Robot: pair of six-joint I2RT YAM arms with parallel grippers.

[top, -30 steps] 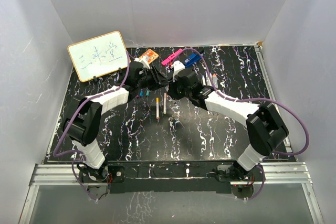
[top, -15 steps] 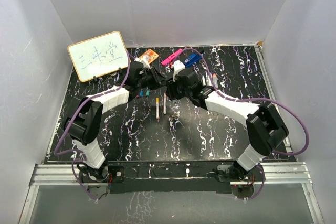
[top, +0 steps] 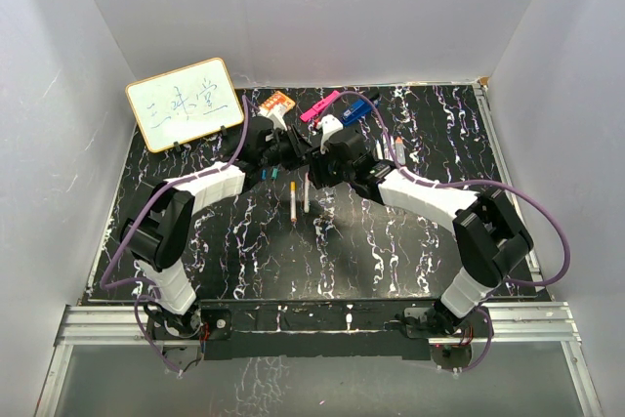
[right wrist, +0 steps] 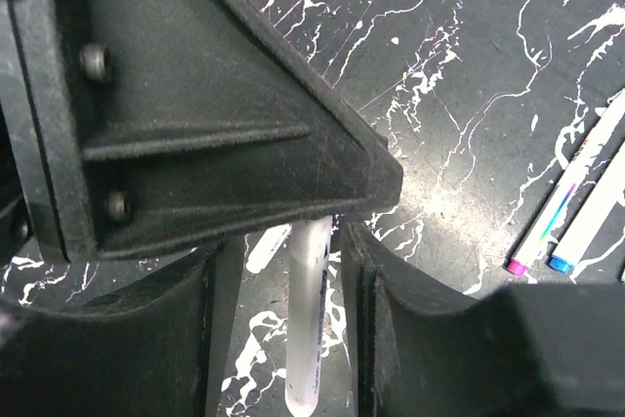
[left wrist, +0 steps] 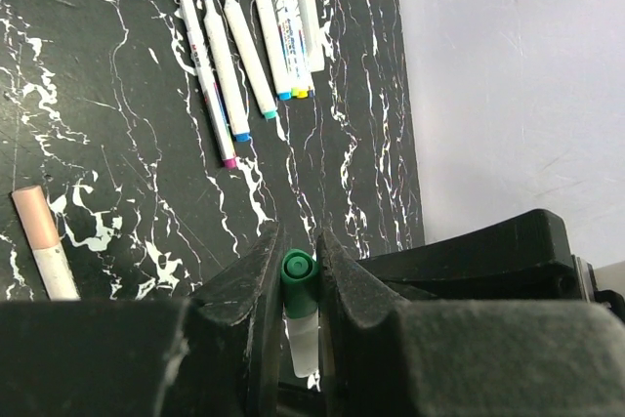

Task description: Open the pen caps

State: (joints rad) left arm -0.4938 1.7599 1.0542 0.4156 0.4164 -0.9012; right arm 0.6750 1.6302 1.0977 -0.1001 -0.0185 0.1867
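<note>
A thin white pen with a green cap (left wrist: 298,273) hangs above the table between my two arms. My left gripper (left wrist: 296,259) is shut on the green pen cap, whose round end faces the camera. In the right wrist view the pen's white barrel (right wrist: 311,319) runs between the fingers of my right gripper (right wrist: 293,275), which is open with a gap on each side. The left gripper's black body (right wrist: 195,95) covers the capped end there. From above, the left gripper (top: 291,150) and right gripper (top: 320,155) meet near the back of the table.
A row of several uncapped pens (left wrist: 249,41) lies right of centre. Two pens (top: 300,200) lie mid-table, with loose caps (top: 269,173) near the left arm. A peach-capped pen (left wrist: 41,241) is close by. At the back are a whiteboard (top: 184,103), a pink highlighter (top: 319,105) and a blue clip tool (top: 356,110).
My left gripper has closed on the green cap. My right gripper has opened off the pen barrel. My left wrist has shifted a little to the right.
</note>
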